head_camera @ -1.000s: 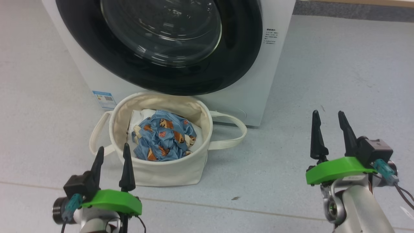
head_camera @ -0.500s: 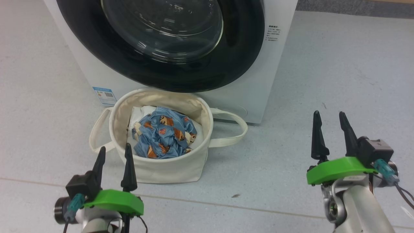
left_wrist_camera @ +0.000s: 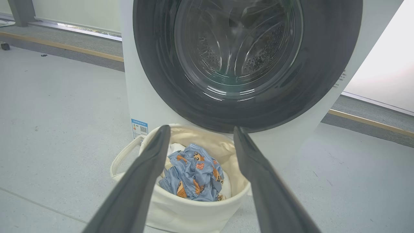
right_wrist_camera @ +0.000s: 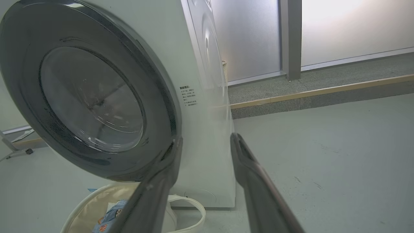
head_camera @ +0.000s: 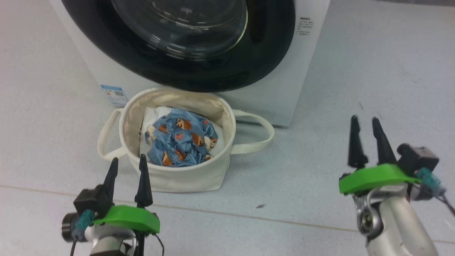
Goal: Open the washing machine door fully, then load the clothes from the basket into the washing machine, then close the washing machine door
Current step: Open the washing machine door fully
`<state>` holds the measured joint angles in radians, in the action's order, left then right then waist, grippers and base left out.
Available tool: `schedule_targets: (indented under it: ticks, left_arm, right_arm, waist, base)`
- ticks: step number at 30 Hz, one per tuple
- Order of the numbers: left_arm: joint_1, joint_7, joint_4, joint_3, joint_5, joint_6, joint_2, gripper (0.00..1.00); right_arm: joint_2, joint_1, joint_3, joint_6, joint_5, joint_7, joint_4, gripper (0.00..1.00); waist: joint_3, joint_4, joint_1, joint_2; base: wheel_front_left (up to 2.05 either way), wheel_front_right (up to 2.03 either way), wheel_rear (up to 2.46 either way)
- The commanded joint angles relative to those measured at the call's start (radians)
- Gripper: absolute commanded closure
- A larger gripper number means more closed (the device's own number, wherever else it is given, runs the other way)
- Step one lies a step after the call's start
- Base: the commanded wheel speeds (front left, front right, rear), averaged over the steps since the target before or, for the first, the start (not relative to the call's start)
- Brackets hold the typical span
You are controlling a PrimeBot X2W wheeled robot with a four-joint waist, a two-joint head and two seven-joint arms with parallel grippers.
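Head view, to begin: shows the washing machine door (head_camera: 177,35) apparently shut flush against the front of the washing machine (head_camera: 284,96). Puts the basket (head_camera: 185,177) on the floor (head_camera: 320,160) just in front of the machine, tucked under the door's lower rim. Has the clothes (head_camera: 179,142) bunched inside, lying on a white liner (head_camera: 158,112).

Finds the left gripper (head_camera: 128,158) spread wide and empty, near the basket's front wall without touching it. Finds the right gripper (head_camera: 364,118) parted somewhat less, also empty, over bare floor well apart from basket and machine.

Judged from this: first step, opening the door, not yet begun.

Ways to go wrong from here:
- Slipping off the glossy black rim by pinching anywhere but a proper handle (possibly the darker hollow on the rim's right side; cannot tell).
- Pulling short, leaving the door half open, then knocking it on the way to the drum.
- Brushing the soft tub with a forearm while working so close above it, and tipping it.
- Hooking a finger through a loop strap handle (head_camera: 271,132) and dragging the whole basket along.
- Closing too deep and lifting the white liner together with the garment.
- Leaving a fold of fabric over the drum mouth and trapping it on closing.
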<state>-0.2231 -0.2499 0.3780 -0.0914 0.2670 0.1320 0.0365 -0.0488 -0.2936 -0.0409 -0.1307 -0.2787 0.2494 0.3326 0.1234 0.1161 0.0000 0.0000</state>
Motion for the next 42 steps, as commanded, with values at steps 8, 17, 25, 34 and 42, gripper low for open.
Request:
schedule_targets:
  ticks: [8,17,25,34,42]
  left_arm:
    - [-0.074,-0.012,-0.043,0.005,0.026,0.010,0.014,0.00]
    - [-0.149,-0.012,-0.071,-0.045,0.073,0.016,0.014,0.00]
    - [-0.232,-0.012,-0.084,-0.121,0.139,0.036,0.014,0.00]
    - [-0.257,-0.012,-0.097,-0.176,0.185,0.057,0.014,0.00]
    - [-0.268,-0.012,-0.096,-0.210,0.212,0.068,0.014,0.00]
  right_arm:
    - [-0.001,-0.180,-0.010,0.000,-0.584,0.012,0.151,1.00]
    - [-0.030,-0.461,-0.022,0.000,-0.997,-0.193,0.196,1.00]
    - [-0.130,-0.646,0.023,0.000,-1.226,-0.421,0.128,1.00]
    - [-0.185,-0.759,0.070,0.000,-1.372,-0.613,0.159,1.00]
    - [-0.197,-0.822,0.077,0.000,-1.376,-0.634,0.170,1.00]
  waist:
    - [0.081,0.020,0.0000,0.0000]
    - [0.262,0.056,0.0000,0.0000]
    - [0.413,0.113,0.0000,0.0000]
    - [0.479,0.164,0.0000,0.0000]
    - [0.507,0.196,0.0000,0.0000]
  base:
    - [0.00,0.00,0.00]
    - [0.00,0.00,0.00]
    - [0.00,0.00,0.00]
    - [0.00,0.00,0.00]
    - [0.00,0.00,0.00]
